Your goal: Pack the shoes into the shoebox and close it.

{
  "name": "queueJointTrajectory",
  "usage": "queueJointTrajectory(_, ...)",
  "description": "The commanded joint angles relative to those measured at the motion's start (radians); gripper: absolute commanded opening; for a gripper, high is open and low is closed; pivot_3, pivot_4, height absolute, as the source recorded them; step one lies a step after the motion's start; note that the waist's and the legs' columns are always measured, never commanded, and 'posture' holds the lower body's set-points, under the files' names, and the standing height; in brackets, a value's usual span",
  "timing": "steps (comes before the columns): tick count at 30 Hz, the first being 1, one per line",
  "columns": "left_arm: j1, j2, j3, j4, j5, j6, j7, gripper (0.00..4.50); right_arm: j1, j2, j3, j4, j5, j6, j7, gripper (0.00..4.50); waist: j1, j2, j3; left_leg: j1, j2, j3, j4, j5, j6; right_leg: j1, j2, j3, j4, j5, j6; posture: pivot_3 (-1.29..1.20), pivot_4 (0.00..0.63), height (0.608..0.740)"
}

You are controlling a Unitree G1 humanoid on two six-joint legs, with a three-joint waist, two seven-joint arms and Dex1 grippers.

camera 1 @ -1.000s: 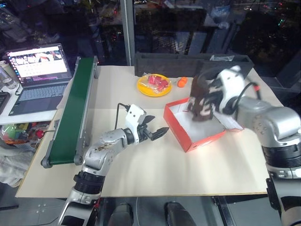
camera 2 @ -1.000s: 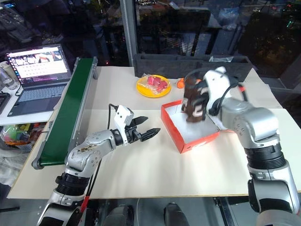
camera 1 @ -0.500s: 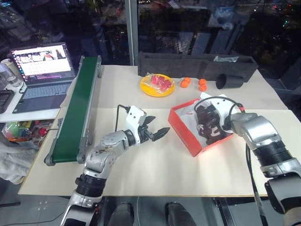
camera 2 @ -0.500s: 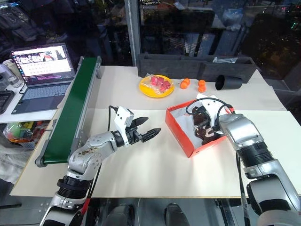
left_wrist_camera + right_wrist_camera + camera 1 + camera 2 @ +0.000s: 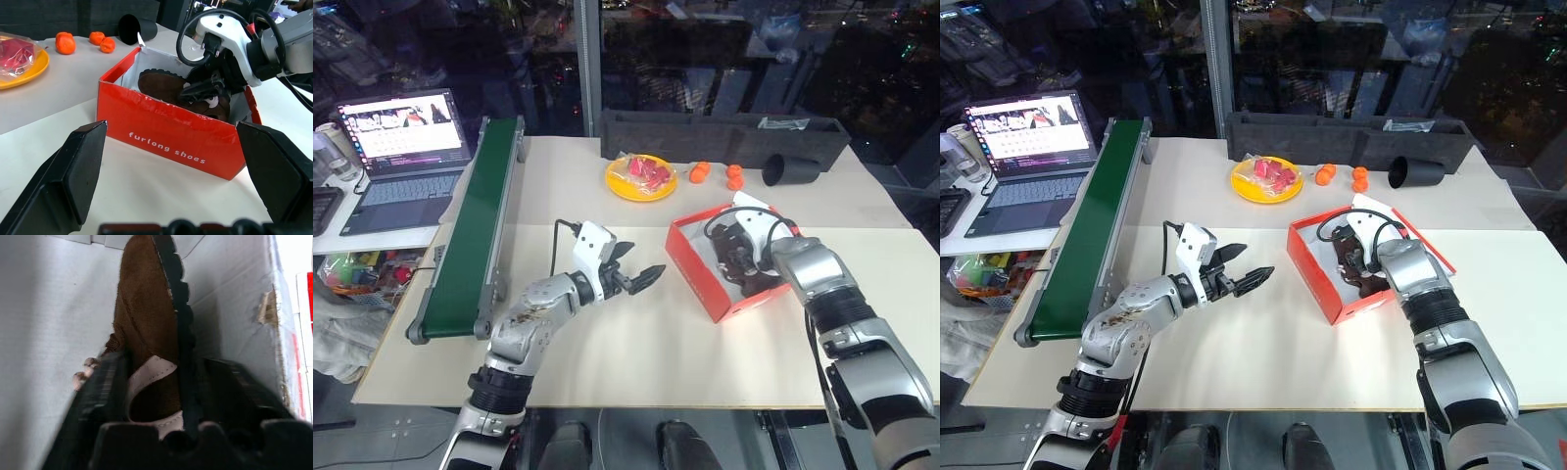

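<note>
Left eye view, biggest first: pale table (image 5: 636, 362) across the lower frame, red shoebox (image 5: 690, 276) right of centre with the lid (image 5: 752, 203) thrown back toward the upper right. Inside, against the white lining, a single dark-brown shoe (image 5: 161, 83), on its side with the toothed sole toward the box wall.

Right pincer (image 5: 164, 362) down inside the box, straddling that shoe across its width. It is opening to let go. Left pincer (image 5: 642, 262) spread wide and empty, hovering above the table left of centre, aimed at the box's lettered side.

To do this step well, probably:
- part the right pincer fully before lifting
- draw straight up and out, clear of the fuzzy upper, so nothing snags and drags the shoe over the rim
- check the shoe lies below the rim, not propped against the wall
- steady the near wall with the left pincer if the light box skids
- reach for the lid only once both shoes are in
</note>
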Motion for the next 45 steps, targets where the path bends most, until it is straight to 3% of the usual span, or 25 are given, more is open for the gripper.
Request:
queueJointTrajectory(1,-0.006,0.004,0.015,-0.039,-0.009,-0.005,-0.001,4.50,-0.019,0.000,-0.052,-0.108,-0.024,0.016,-0.006,3.47,0.000,0.000,0.000,0.000,0.000,0.000,0.000,0.000,0.000,0.000,0.000,0.000,0.000,0.000,0.000,0.00,0.150,0.714)
queueJointTrajectory(11,-0.051,0.027,0.090,0.041,0.099,-0.163,0.089,4.50,-0.015,-0.051,-0.138,-0.469,-0.043,0.153,-0.007,3.47,0.002,0.000,0.000,0.000,0.000,0.000,0.000,0.000,0.000,-0.001,0.000,0.000,0.001,0.000,0.000,0.00,0.150,0.714)
queueJointTrajectory(17,-0.121,0.062,0.271,0.237,0.182,-0.253,0.308,4.50,0.078,0.171,-0.367,-0.865,0.299,0.132,0.091,3.47,-0.006,0.000,0.000,-0.001,0.001,-0.001,0.000,0.000,0.000,-0.001,0.001,0.000,0.001,0.000,0.000,0.00,0.150,0.714)
queueJointTrajectory(20,-0.134,0.104,0.313,0.315,0.190,-0.225,0.329,4.50,0.222,0.199,-0.336,-1.012,0.389,0.146,0.161,3.47,0.000,0.000,0.000,-0.001,0.001,-0.005,-0.001,0.000,0.001,0.000,0.002,-0.004,0.001,0.000,0.000,0.00,0.150,0.714)
queueJointTrajectory(22,-0.146,0.136,0.356,0.384,0.178,-0.213,0.336,4.50,0.297,0.223,-0.318,-1.031,0.430,0.137,0.180,3.47,0.006,0.000,0.000,-0.002,0.000,-0.006,-0.001,0.000,0.000,0.000,-0.001,-0.007,0.001,0.000,0.000,0.00,0.150,0.714)
queueJointTrajectory(26,-0.157,0.179,0.380,0.466,0.178,-0.234,0.311,4.50,0.379,0.194,-0.246,-0.986,0.384,0.055,0.217,4.48,0.010,0.000,0.000,-0.003,-0.001,-0.006,0.001,0.000,-0.001,0.000,-0.002,-0.007,0.001,0.000,0.000,0.00,0.150,0.714)
queueJointTrajectory(30,-0.170,0.221,0.375,0.545,0.201,-0.214,0.299,4.50,0.454,0.079,-0.096,-0.928,0.225,-0.125,0.286,4.48,0.013,0.000,0.000,-0.002,-0.001,-0.007,0.001,0.001,-0.001,0.001,-0.001,-0.009,0.001,0.000,0.000,0.00,0.150,0.714)
queueJointTrajectory(34,-0.178,0.239,0.364,0.576,0.218,-0.207,0.303,4.50,0.466,0.062,-0.036,-0.903,0.134,-0.236,0.271,4.48,0.010,0.000,0.000,-0.002,-0.001,-0.007,0.001,0.001,-0.001,0.000,-0.001,-0.008,0.001,-0.001,-0.001,0.00,0.150,0.714)
queueJointTrajectory(45,-0.186,0.246,0.370,0.608,0.217,-0.163,0.315,4.50,0.505,0.087,-0.011,-0.908,0.100,-0.242,0.268,4.48,0.016,-0.001,0.000,-0.002,0.000,-0.007,0.001,0.001,-0.002,0.000,0.000,-0.008,0.002,0.000,-0.001,0.00,0.150,0.714)
